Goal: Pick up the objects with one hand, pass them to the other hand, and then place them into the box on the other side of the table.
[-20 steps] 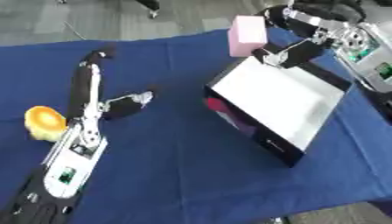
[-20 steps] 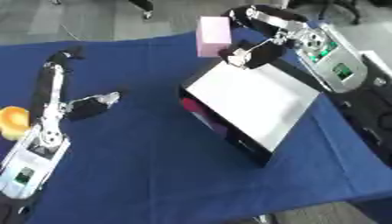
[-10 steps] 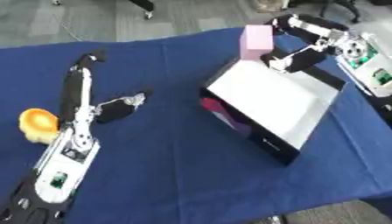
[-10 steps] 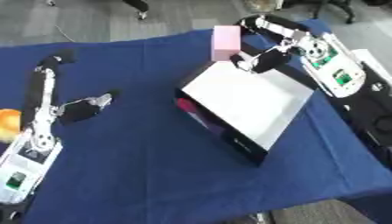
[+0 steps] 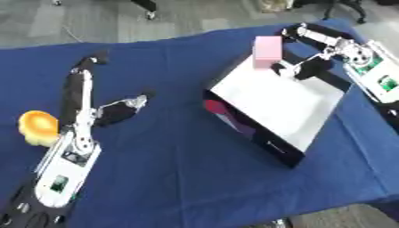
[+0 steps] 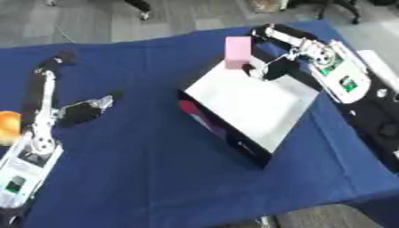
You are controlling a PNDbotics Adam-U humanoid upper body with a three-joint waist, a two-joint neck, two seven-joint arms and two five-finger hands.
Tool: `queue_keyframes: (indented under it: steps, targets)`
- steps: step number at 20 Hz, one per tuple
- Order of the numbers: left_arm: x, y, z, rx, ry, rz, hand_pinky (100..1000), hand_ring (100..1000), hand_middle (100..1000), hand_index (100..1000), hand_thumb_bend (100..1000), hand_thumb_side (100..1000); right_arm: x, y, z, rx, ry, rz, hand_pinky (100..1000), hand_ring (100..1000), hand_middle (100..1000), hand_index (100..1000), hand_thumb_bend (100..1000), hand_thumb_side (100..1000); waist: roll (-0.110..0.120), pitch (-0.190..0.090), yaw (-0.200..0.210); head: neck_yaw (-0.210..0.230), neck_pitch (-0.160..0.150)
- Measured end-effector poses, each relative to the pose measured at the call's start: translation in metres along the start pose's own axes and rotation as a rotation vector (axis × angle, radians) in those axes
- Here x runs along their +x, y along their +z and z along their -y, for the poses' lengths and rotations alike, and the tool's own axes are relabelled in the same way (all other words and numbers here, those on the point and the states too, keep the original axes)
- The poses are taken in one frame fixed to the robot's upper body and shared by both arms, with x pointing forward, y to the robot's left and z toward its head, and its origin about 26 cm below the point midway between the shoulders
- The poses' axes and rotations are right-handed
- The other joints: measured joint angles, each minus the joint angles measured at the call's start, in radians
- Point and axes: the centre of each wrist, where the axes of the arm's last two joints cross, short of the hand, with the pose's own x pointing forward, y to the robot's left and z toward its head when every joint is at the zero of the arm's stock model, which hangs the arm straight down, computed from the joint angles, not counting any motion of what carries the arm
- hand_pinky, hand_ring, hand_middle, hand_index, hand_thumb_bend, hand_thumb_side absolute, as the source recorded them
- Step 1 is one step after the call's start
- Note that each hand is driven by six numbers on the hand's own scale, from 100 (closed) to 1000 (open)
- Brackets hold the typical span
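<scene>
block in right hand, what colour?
Pink: the block shows best in the left eye view, above the box.

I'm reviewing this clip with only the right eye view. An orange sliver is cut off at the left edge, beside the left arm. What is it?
Observer: The left eye view shows it whole. It is a rounded yellow-orange object lying on the blue cloth.
Operator: Is the left hand on it?
Observer: No. The object lies beside the white forearm, on its outer side and below the left hand, whose fingers point away up the table. I cannot tell whether the forearm and the object touch.
</scene>
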Motion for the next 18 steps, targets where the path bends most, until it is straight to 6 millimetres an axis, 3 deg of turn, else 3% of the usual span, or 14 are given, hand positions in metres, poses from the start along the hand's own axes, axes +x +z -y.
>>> queue_keyframes:
  steps: [2, 3, 5, 6, 11, 18]
  targets:
    - [0.0, 0.0, 0.0, 0.001, 0.0, -0.001, 836, 893, 711, 870, 730, 281, -0.0013, 0.0002, -0.0006, 0.004, 0.007, -0.003, 936, 830, 584, 695, 194, 100, 0.0, 0.0, 0.0, 0.0, 0.0]
    - [0.0, 0.0, 0.0, 0.001, 0.0, -0.001, 838, 893, 709, 870, 728, 285, -0.0019, 0.0005, -0.0011, 0.005, 0.009, -0.004, 949, 873, 709, 803, 336, 100, 0.0, 0.0, 0.0, 0.0, 0.0]
    - [0.0, 0.0, 0.0, 0.002, 0.0, -0.001, 838, 893, 708, 870, 728, 286, -0.0022, 0.0006, -0.0014, 0.013, 0.022, 0.002, 962, 909, 778, 874, 398, 100, 0.0, 0.0, 0.0, -0.001, 0.0]
    - [0.0, 0.0, 0.0, 0.002, 0.001, -0.001, 838, 893, 708, 870, 726, 286, -0.0022, 0.0007, -0.0015, 0.019, 0.033, 0.007, 976, 940, 821, 921, 425, 147, 0.0, 0.0, 0.0, -0.002, 0.0]
    - [0.0, 0.0, 0.0, 0.005, 0.007, -0.003, 839, 893, 708, 869, 724, 287, -0.0029, 0.0011, -0.0012, 0.048, 0.107, 0.023, 1000, 1000, 879, 980, 441, 273, 0.0, 0.0, 0.001, -0.004, 0.0]
    - [0.0001, 0.0, -0.0001, 0.008, 0.008, -0.005, 838, 893, 706, 869, 719, 288, -0.007, 0.0013, -0.0022, 0.042, 0.142, 0.009, 1000, 1000, 890, 993, 436, 213, 0.0, 0.0, 0.005, -0.006, 0.0]
